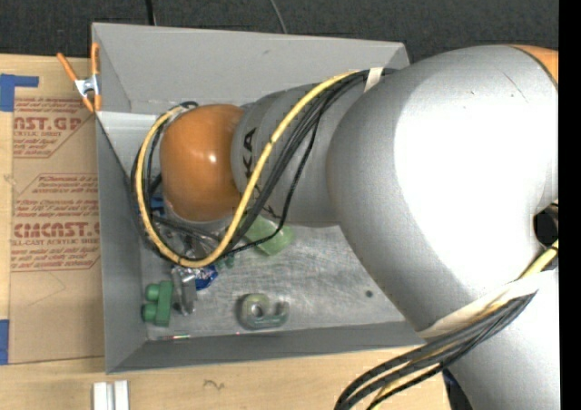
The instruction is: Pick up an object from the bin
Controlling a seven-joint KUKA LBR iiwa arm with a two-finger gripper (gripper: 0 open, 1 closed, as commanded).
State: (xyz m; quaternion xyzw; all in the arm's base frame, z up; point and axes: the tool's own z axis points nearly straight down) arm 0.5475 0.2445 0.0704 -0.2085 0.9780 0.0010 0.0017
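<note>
Hanging at bin [118, 218] left end, claw [187, 294] just beside green piece [158, 303], its long axis near-to-far; claw open or closed: cannot tell.

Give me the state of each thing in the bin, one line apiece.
gripper: low in the bin's left part, next to the green block.
green block: on the floor by the front left corner.
blue piece: beside the gripper, mostly hidden.
grey ring: lying flat near the front wall, apart from the gripper.
pale green piece: on the floor, partly under the arm.
</note>
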